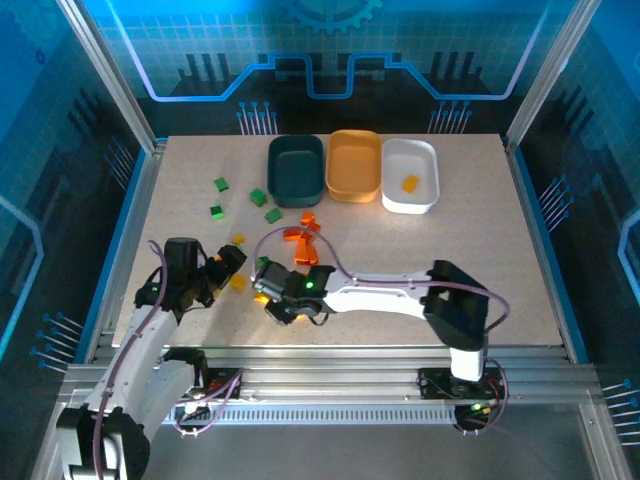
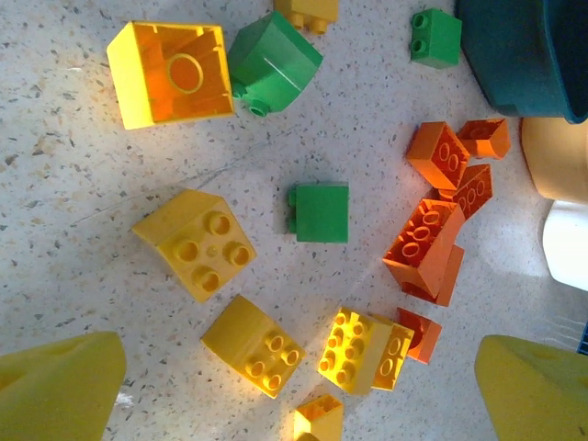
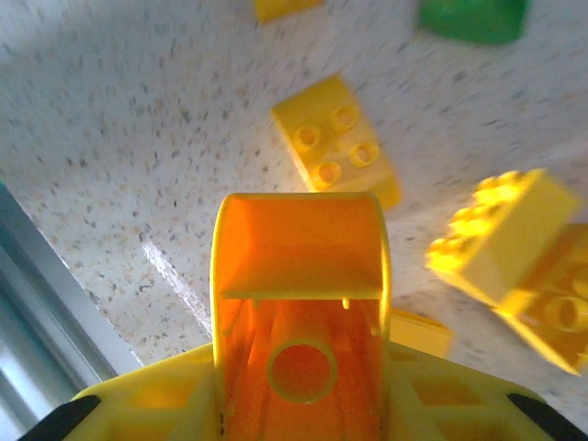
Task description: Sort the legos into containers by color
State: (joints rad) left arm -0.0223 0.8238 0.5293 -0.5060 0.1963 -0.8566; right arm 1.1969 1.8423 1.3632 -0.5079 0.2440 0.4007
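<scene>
Yellow legos [image 2: 252, 344] lie under my left gripper [image 2: 299, 377], which is open with its fingers [image 2: 57, 390] well apart above the table. Green legos [image 2: 320, 212] and red-orange legos [image 2: 424, 237] lie beyond them. My right gripper [image 3: 301, 400] is shut on a yellow lego [image 3: 299, 276], its hollow underside facing the camera, just above the table. From above, the right gripper [image 1: 274, 298] is close beside the left gripper [image 1: 228, 266]. The dark teal bin [image 1: 296, 170], orange bin [image 1: 354, 165] and white bin [image 1: 411, 176] stand in a row at the back.
One yellow brick [image 1: 410, 183] lies in the white bin. Loose green bricks [image 1: 217, 211] sit at the left middle, a red-orange cluster [image 1: 301, 243] in front of the teal bin. The table's metal front rail [image 3: 46, 312] runs close to the right gripper.
</scene>
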